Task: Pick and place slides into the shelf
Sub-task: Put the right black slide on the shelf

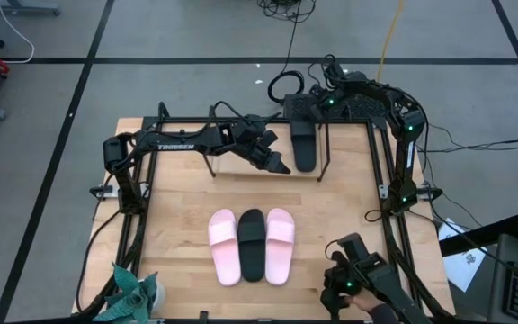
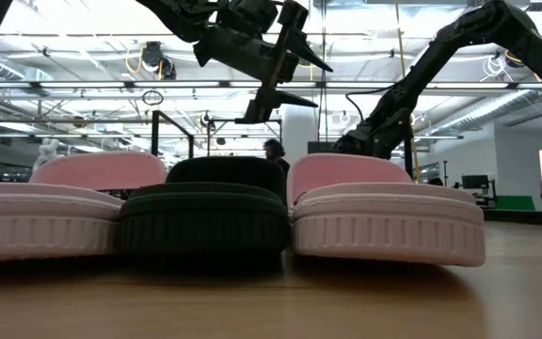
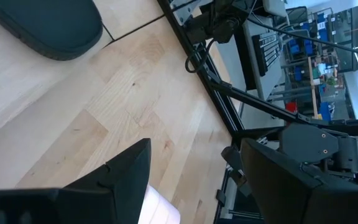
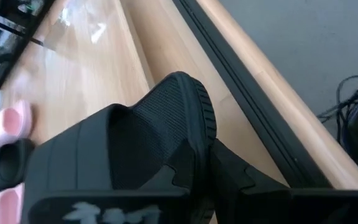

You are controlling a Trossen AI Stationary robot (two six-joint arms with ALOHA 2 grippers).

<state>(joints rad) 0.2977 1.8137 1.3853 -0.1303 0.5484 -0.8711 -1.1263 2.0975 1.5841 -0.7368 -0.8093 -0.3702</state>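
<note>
Two pale pink slides point(image 1: 226, 247) point(image 1: 280, 245) and a black slide point(image 1: 253, 244) lie side by side, soles down, at the table's middle. Another black slide point(image 1: 305, 144) lies in the right end of the shelf point(image 1: 210, 157) at the far side. My left gripper point(image 1: 279, 166) hangs open in the air just left of that slide's near end, with nothing between its fingers point(image 3: 129, 168). At the shelf's right end my right gripper point(image 1: 338, 265) is shut. My right gripper point(image 4: 219, 168) has its fingers shut on the black slide's outer rim point(image 4: 197, 134), close to its rounded end. They point slanting down and lie along the slide. The slide rests on the shelf.
A black frame point(image 1: 392, 193) runs round the table's edges. A potted plant point(image 1: 133, 292) stands at the near left corner. Cables point(image 1: 286, 85) lie behind the shelf. Bare wood point(image 1: 178, 198) lies between the shelf and the three slides.
</note>
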